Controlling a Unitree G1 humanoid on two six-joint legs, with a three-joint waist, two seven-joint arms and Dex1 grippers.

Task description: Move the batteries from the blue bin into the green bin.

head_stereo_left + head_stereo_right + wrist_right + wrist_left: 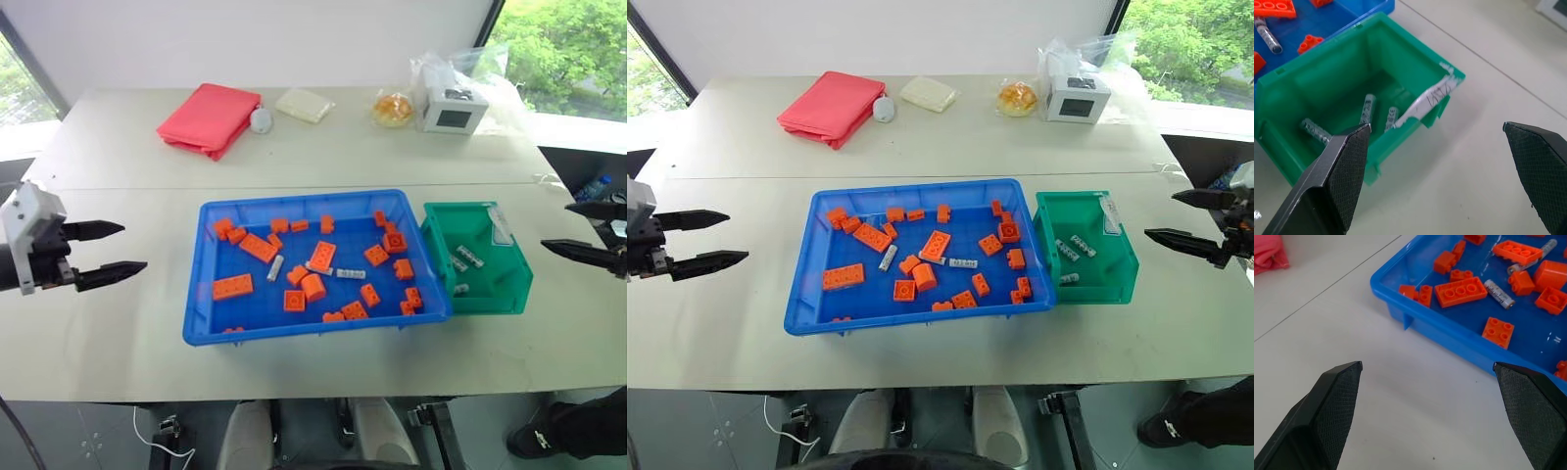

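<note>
Left pincer (110, 251), far left, released and empty. Centre: blue bin (294, 339) holds three batteries (275, 267) among orange bricks (232, 287); risk of pinching a brick instead. Right: green bin (490, 297) holds three. Right pincer (588, 233) released, empty.

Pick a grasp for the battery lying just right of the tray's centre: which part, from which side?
Grip that battery across its middle, coming from straight above. It lies flat on the blue bin floor, long axis roughly left-right, so fingers should close front-to-back. Orange bricks sit close on its left, while the floor in front and behind looks clear. The right gripper, open, is probably nearer.
</note>
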